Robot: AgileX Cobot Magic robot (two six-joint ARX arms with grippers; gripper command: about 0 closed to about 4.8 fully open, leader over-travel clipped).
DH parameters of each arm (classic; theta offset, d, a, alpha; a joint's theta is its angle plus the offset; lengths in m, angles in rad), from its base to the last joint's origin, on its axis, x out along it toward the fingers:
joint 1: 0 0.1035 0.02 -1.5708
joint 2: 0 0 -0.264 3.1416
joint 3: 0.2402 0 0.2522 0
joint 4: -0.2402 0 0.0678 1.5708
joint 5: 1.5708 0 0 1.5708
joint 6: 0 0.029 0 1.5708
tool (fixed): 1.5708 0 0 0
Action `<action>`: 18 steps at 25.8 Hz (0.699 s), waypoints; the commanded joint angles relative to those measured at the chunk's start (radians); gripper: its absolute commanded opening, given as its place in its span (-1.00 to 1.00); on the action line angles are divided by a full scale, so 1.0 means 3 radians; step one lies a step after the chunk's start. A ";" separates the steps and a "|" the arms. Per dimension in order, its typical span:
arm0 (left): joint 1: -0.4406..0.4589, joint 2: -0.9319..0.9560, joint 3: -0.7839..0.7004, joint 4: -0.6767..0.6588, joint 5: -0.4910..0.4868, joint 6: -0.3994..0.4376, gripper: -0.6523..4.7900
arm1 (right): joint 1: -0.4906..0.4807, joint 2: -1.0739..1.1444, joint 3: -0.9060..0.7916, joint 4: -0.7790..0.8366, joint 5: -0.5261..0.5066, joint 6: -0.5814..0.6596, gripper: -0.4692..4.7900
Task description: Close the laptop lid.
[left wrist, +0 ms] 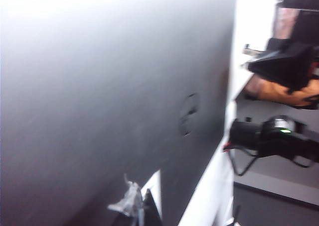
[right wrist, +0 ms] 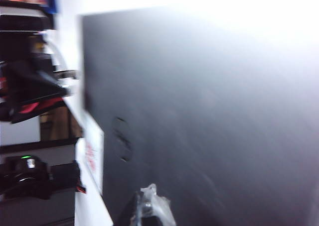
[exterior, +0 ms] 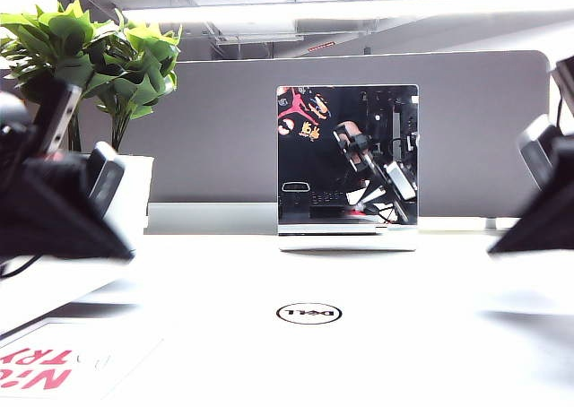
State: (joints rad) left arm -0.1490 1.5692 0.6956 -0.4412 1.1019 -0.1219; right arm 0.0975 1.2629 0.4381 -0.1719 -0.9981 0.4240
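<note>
Laptop lid (exterior: 359, 335): silver outside up, logo showing, filling the exterior frame's lower half. Left gripper (left wrist: 137, 206) and right gripper (right wrist: 147, 206) just above it, each at a side; both shut, empty.

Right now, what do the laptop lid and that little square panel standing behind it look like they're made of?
The laptop lid looks like matte silver metal or painted plastic: even, dull sheen, oval logo, no reflections. The square panel looks like mirror-polished glass or glossy acrylic, since it reflects a robot arm sharply. The left gripper and right gripper sit by the lid's outer face.
</note>
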 commanded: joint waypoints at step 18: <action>-0.0156 -0.1494 0.0935 0.0660 -0.3288 0.0019 -0.78 | -0.0001 -0.1217 0.0861 0.0510 0.3047 0.0168 -0.83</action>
State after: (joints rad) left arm -0.1799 1.1645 0.9730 -0.2779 0.2504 -0.1822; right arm 0.0963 0.9436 0.6945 0.0055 -0.2138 0.5026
